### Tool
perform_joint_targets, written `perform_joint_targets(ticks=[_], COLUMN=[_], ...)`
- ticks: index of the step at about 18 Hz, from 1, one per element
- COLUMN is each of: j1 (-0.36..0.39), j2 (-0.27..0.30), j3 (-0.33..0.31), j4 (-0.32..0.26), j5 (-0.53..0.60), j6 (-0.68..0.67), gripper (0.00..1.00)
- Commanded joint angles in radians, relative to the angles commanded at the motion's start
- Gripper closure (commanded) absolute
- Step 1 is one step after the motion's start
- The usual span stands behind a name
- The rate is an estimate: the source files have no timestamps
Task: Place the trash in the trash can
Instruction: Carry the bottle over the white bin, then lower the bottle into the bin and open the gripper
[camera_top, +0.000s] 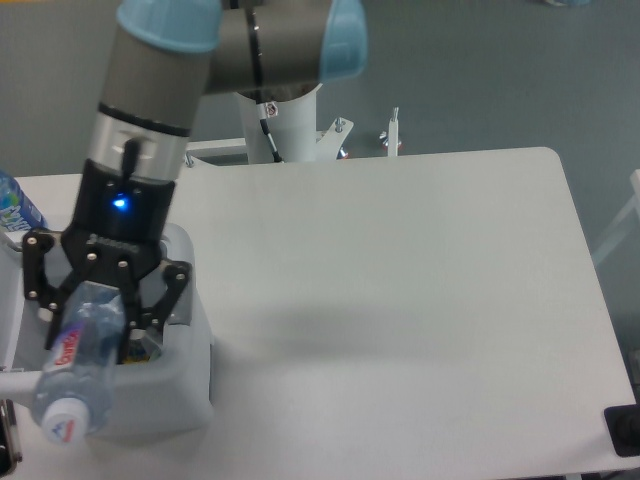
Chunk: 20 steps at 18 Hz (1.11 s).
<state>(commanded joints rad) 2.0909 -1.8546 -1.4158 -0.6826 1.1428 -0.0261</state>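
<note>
Camera | pincer (95, 325) clenched on bottle (78, 360) | bottle tilted, cap toward viewer, over bin (190, 385) | table (400, 300)

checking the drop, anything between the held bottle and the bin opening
Nothing shows between them in the camera view: the bottle, clamped in the gripper, hangs right over the bin.

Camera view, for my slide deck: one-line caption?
Hand holds the clear plastic bottle over the white trash can.
</note>
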Motion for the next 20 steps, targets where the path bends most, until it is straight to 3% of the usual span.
perform_joint_targets(ticks=[2, 4, 10, 20], j1=[-0.008, -0.008, 0.015, 0.19], j2=[0.0, 0.002, 0.002, 0.031], j3=[0.002, 0.003, 0.017, 0.075], j4=[0.0, 0.0, 0.0, -0.015], j5=[0.0, 0.0, 0.0, 0.098], j6=[0.006, 0.017, 0.015, 0.04], gripper=[0.1, 0.0, 0.0, 0.0])
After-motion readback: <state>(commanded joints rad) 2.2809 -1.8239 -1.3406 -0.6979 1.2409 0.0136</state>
